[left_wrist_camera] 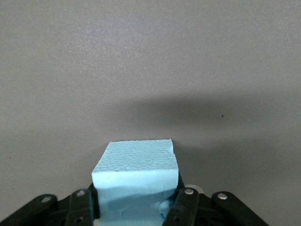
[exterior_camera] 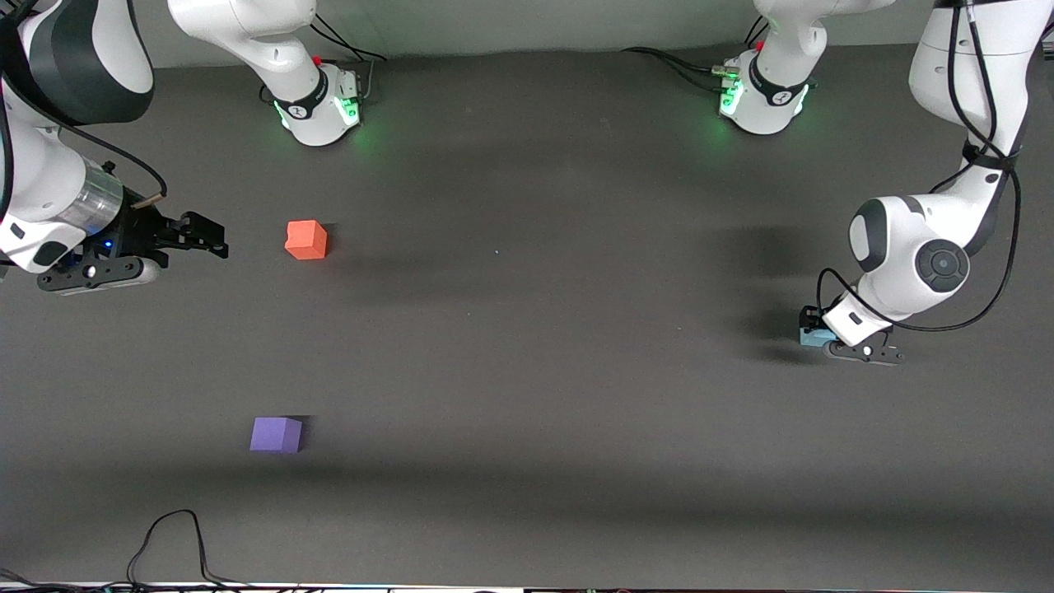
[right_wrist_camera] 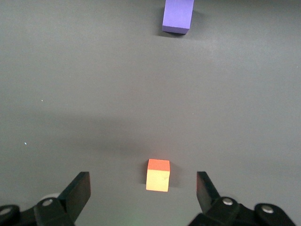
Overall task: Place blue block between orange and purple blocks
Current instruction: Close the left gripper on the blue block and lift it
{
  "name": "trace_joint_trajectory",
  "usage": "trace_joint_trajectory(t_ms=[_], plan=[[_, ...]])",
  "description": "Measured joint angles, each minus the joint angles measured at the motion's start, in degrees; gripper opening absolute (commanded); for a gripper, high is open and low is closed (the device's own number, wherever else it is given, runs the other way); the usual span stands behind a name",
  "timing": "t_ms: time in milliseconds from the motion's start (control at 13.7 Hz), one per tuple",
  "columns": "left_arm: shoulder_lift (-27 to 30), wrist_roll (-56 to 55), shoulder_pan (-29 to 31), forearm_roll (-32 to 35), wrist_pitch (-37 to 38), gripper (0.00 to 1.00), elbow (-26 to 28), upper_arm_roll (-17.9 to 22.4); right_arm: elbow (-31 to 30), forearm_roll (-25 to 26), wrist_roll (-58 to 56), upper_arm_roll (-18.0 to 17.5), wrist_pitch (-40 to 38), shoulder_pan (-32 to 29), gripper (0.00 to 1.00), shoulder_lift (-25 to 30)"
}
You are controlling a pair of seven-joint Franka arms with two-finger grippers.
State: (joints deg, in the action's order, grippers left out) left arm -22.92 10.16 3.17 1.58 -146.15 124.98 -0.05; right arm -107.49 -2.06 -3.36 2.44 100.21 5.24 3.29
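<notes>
The light blue block [exterior_camera: 815, 337] is held in my left gripper [exterior_camera: 811, 324] at the left arm's end of the table, at or just above the surface. In the left wrist view the fingers [left_wrist_camera: 186, 203] press both sides of the blue block [left_wrist_camera: 136, 172]. The orange block [exterior_camera: 306, 240] and the purple block [exterior_camera: 276, 434] lie apart toward the right arm's end, the purple one nearer the front camera. My right gripper [exterior_camera: 207, 237] is open and empty high above the table. The right wrist view shows its gripper [right_wrist_camera: 143, 186], the orange block [right_wrist_camera: 158, 175] and the purple block [right_wrist_camera: 178, 16].
The two arm bases [exterior_camera: 317, 107] [exterior_camera: 762, 99] stand along the table's back edge. A black cable [exterior_camera: 173, 535] loops onto the dark grey table [exterior_camera: 527, 329] at the edge nearest the front camera, toward the right arm's end.
</notes>
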Motion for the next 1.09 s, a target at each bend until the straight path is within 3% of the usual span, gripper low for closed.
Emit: trace_joint_trajectory(t_ms=[437,655,874,1092], plan=[[7.05,-2.10,-0.34,-0.03,26.22,0.42,-14.54,-0.51,-0.73,0.00,0.00,0.00,0.00,0.00,1.00,0.00],[8.53,-11.26,-5.92,-0.17,36.88,0.42,-21.79,-1.21,-0.96,0.00,0.00,0.01,0.00,0.00,1.00,0.01],[7.35,-26.99,-15.47,-0.94,39.70,0.42,-27.40,-2.59,-1.07,0.00,0.00,0.01,0.00,0.00,1.00,0.02],[2.22,-44.95,-24.71,-2.48,39.74,0.42,-35.82,-5.47,-1.12,0.00,0.00,0.01,0.23,0.01,1.00,0.02]])
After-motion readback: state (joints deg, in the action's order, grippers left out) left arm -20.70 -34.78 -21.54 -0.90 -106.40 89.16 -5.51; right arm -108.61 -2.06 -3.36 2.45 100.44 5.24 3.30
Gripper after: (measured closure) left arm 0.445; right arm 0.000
